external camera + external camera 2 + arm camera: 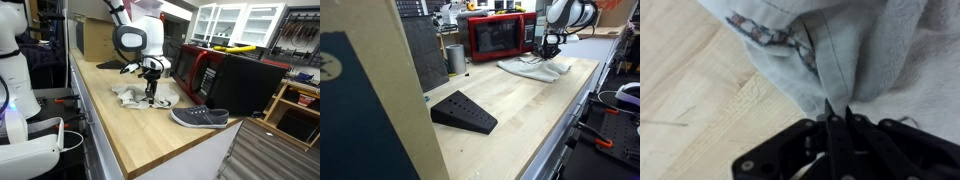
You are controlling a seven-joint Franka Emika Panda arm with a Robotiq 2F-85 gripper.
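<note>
Wrist view, lower centre: the gripper [837,113] has its jaws closed. The two fingertips are pressed together on a fold at the lower border of the cloth [875,50]. Bare wooden table [690,95] fills the left half of that frame, up to the fabric's edge.

In an exterior view, the table [110,125] has its front edge running from lower left to upper right, with a wide band of bare board between that edge and the cloth [130,97]. The gripper [152,97] stands on the cloth at mid-frame. A grey shoe [200,117] lies just beside the cloth to the lower right; whether they touch cannot be told. Behind them, a red microwave [188,62] closes off the far side.

In an exterior view, a black wedge [463,112] sits at lower centre, well apart from the cloth [532,68] at upper right. Open board separates the two. A metal canister [455,58] stands left of the microwave [498,35].

Cloth condition: pale grey, crumpled, lying flat on the table, with a raised seam and a strip of patterned trim [765,32] at the upper left of the wrist view.
</note>
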